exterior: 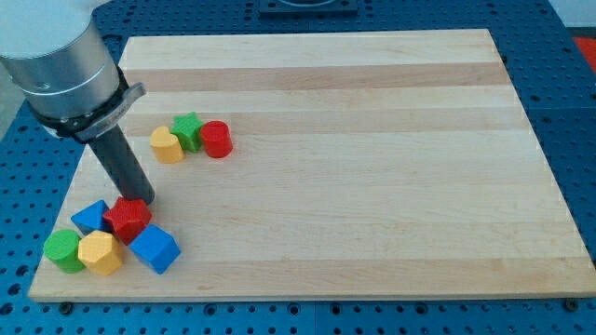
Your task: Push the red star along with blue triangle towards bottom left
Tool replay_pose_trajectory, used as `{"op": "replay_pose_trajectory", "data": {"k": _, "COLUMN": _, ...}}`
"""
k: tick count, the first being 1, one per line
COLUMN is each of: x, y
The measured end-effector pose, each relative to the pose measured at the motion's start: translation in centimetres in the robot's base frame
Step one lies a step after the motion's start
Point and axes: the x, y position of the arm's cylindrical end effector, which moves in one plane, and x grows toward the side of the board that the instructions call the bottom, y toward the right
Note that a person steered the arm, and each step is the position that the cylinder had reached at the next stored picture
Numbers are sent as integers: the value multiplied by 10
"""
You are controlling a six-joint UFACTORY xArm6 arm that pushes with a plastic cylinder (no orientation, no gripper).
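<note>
The red star (128, 220) lies near the board's bottom left corner, touching the blue triangle (88, 216) on its left. My tip (142, 199) rests right at the red star's upper right edge, the dark rod rising up and left from it. A blue cube (155, 248) sits just below and right of the star. A yellow hexagon-like block (100, 252) and a green cylinder (63, 250) lie below the triangle.
A yellow block (167, 145), a green star (188, 130) and a red cylinder (216, 139) cluster at upper left. The wooden board (372, 167) ends close to the bottom-left group at its left and bottom edges.
</note>
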Motion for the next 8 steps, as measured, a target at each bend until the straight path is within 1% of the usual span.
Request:
{"op": "replay_pose_trajectory", "data": {"k": 3, "x": -1, "y": -9}}
{"op": "replay_pose_trajectory", "data": {"k": 4, "x": -7, "y": 15}}
{"op": "replay_pose_trajectory", "data": {"k": 5, "x": -3, "y": 50}}
{"op": "replay_pose_trajectory", "data": {"k": 6, "x": 17, "y": 51}}
{"op": "replay_pose_trajectory", "data": {"k": 8, "x": 21, "y": 17}}
